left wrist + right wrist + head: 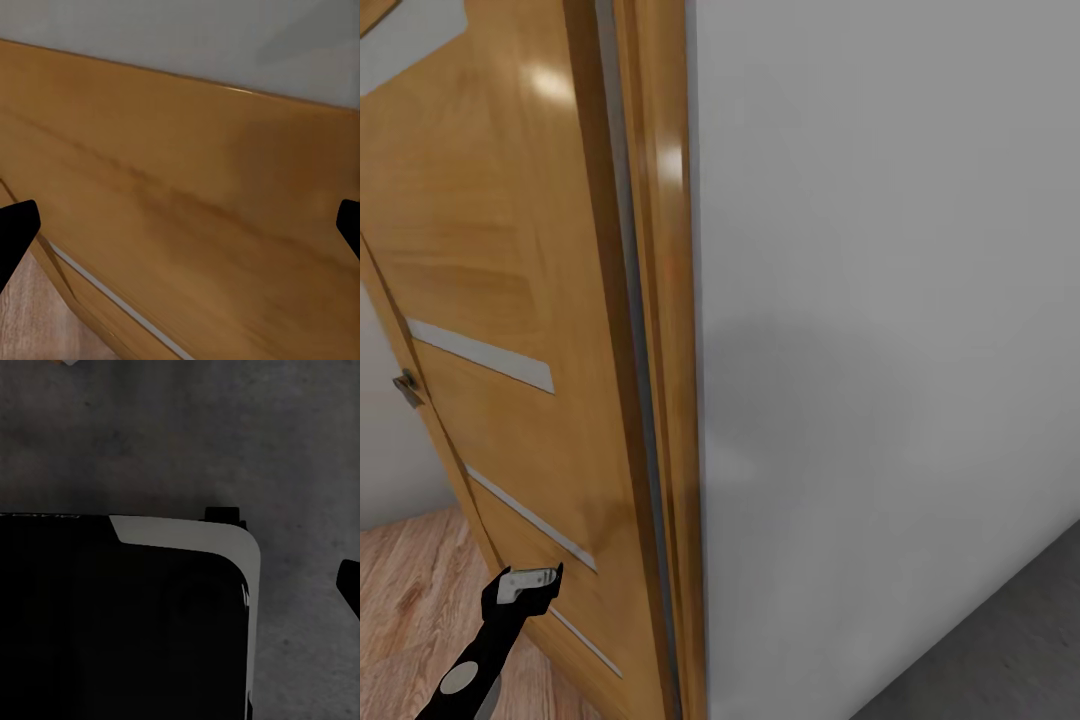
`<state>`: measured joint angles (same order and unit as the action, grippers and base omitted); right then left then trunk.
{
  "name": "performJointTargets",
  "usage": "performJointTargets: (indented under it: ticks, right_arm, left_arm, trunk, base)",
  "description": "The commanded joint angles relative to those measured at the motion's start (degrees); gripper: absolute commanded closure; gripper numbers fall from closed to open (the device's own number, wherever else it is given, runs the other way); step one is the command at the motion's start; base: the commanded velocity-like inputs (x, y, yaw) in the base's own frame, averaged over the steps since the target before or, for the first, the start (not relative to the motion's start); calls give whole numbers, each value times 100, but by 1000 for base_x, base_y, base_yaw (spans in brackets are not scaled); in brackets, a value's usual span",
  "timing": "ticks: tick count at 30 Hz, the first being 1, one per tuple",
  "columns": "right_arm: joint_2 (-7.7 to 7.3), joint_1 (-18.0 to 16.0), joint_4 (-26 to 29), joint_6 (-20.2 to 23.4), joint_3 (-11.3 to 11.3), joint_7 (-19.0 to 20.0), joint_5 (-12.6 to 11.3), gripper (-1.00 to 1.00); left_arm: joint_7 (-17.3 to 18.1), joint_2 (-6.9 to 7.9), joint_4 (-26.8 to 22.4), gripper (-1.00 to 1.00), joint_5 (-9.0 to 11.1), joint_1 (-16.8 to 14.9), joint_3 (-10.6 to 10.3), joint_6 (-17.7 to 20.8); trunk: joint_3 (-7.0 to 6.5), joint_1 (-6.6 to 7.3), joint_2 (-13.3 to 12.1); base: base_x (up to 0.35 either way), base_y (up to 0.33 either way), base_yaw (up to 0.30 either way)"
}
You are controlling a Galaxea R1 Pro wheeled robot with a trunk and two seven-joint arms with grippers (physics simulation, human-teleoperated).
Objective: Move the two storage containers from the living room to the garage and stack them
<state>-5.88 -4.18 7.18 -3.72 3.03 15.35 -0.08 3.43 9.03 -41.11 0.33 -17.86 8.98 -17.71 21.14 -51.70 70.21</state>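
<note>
In transit at a wooden door and grey wall; left end effector spread wide, empty; right end effector unreadable; next, probably steering through the doorway.

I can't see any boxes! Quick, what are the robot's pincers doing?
Left pincer: open, holding nothing, close to the wooden door.
Right pincer: cannot be told; one fingertip shows above grey floor.

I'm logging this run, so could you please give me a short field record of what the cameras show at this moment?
location: doorway, facing a wooden door and a grey-white wall
door state: open, edge toward the camera
floor left of door: light wood planks
floor by wall: dark grey concrete
left gripper: open, empty, close to the door
right gripper: over concrete, state unclear
storage containers: not seen
</note>
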Motion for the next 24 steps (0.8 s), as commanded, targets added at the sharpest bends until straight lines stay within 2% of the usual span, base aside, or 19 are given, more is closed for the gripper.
performJointTargets:
  ticks: [1,24]
  right_arm:
    - [-1,-4,-6,-15,31,30,0,-100]
    - [-1,-4,-6,-15,31,30,0,-100]
  left_arm:
    - [61,-6,-29,-100,-7,-9,8,-13]
    - [61,-6,-29,-100,-7,-8,8,-8]
  trunk:
    - [5,0,4]
    - [5,0,4]
  base:
    - [0,0,0]
    - [0,0,0]
